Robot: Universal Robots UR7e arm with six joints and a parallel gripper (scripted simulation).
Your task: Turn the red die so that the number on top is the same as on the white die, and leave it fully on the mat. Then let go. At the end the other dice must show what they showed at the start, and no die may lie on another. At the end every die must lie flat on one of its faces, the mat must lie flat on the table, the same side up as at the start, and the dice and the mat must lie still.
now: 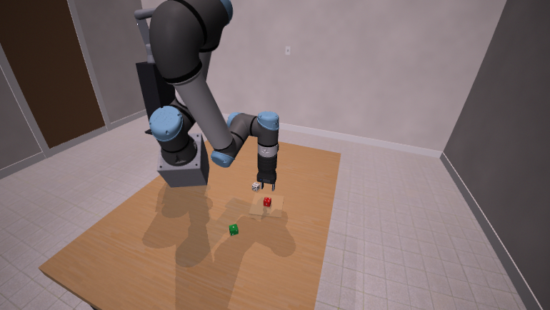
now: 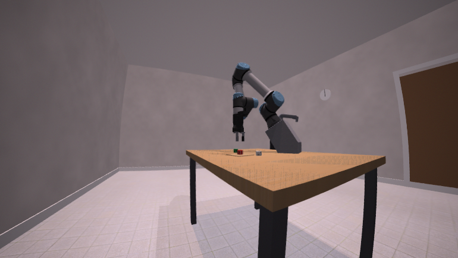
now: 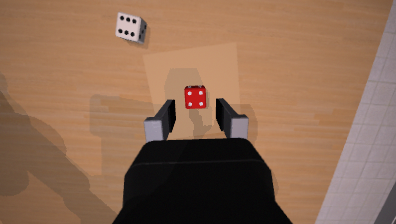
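The red die (image 3: pixel 195 97) lies flat on the thin tan mat (image 3: pixel 195 85) and shows four white pips on top. It also shows in the top view (image 1: pixel 266 201) and the exterior view (image 2: pixel 240 152). The white die (image 3: pixel 130 27) lies on the bare table beyond the mat's corner, with six black pips on top; the top view shows it beside the fingers (image 1: pixel 256 186). My gripper (image 3: pixel 195 109) (image 2: pixel 239 137) hangs straight above the red die, open and empty, well clear of the table.
A green die (image 1: pixel 233 229) lies on the table in front of the mat, apart from the others. The robot base (image 1: pixel 183 161) stands at the table's back left. The table's right edge (image 3: pixel 370 100) runs close to the mat.
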